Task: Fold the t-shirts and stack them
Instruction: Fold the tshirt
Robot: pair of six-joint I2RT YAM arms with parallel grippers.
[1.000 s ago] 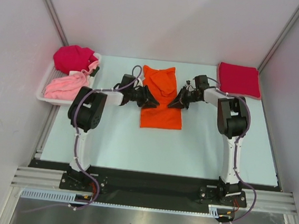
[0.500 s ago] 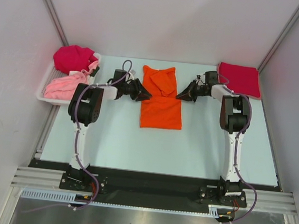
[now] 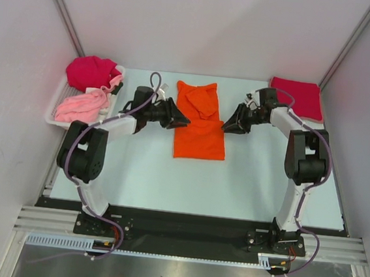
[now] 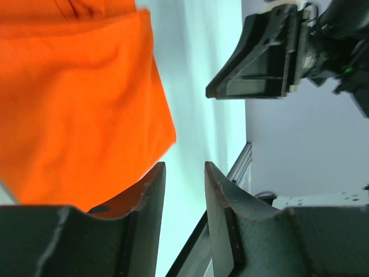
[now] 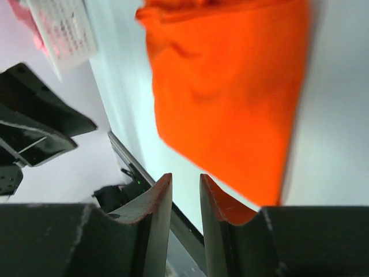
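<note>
From above, the orange shirt (image 3: 198, 138) lies flat in the middle of the table (image 3: 136, 173). Its near half is a neat rectangle and its far half is rumpled, with a flap folded over. The left gripper (image 3: 183, 120) points at the shirt's left edge and the right gripper (image 3: 226, 127) at its right edge, so the shirt sits between them. Both tips are at the cloth's border, and this view does not show whether they touch it. A tray (image 3: 50, 120) at the table's left side holds a magenta shirt (image 3: 90, 72) and a pink shirt (image 3: 78, 106), both bunched. A red shirt (image 3: 297, 98) lies folded at the far right corner.

In the left wrist view, the fingers (image 4: 151, 196) stand a little apart with only bare table in the gap, so nothing is held. The orange shirt fills the upper left. Its lower edge runs down behind the finger on the picture's left, beside the jaws and not between them. The right gripper shows at the upper right, across a strip of table.

In the right wrist view, the fingers (image 5: 158, 202) leave a narrow gap with table showing through it, and they grip nothing. The orange shirt spreads above and to the right, its lower edge passing behind the finger on the picture's right. The left gripper is at the left, and the tray is in the top left corner.
</note>
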